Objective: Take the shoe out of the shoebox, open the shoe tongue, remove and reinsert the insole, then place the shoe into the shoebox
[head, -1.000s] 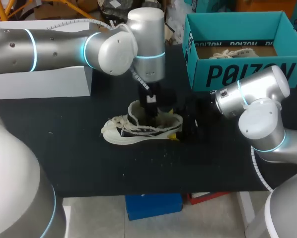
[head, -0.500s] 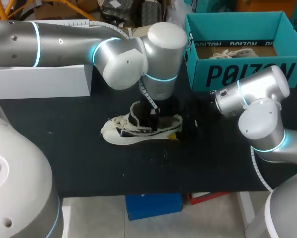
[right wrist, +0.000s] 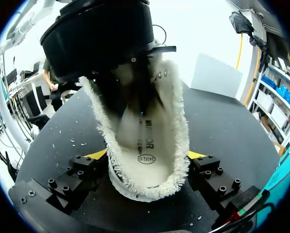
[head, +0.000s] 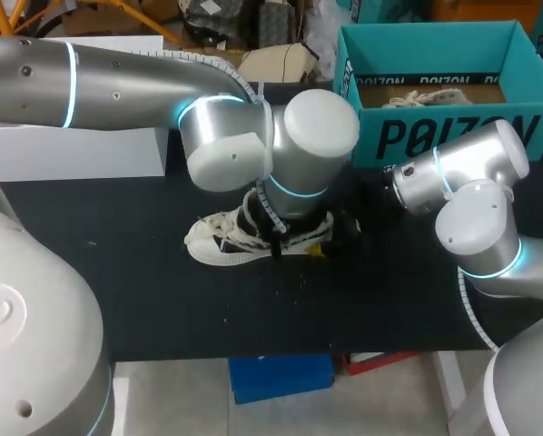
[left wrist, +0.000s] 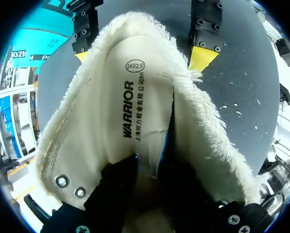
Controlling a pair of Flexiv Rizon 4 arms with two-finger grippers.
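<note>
The left arm point(head: 117, 77) lay stretched from the left side across to the middle, and the left wrist point(head: 312, 145) was turned straight down. The left gripper point(left wrist: 150, 167) sat deep inside the opening of the shoe point(head: 217, 243). The right arm point(head: 480, 218) was folded low at the right side, with the right wrist point(head: 426, 182) held level and aimed toward the left arm. The right gripper point(right wrist: 147, 155) stood spread wide, one yellow-tipped finger point(right wrist: 99, 154) pressed against each side of the shoe's heel.

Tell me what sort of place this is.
Probably a robotics lab bench: a left arm and right arm meet at a white shoe on a black table, with a teal shoebox behind.
</note>
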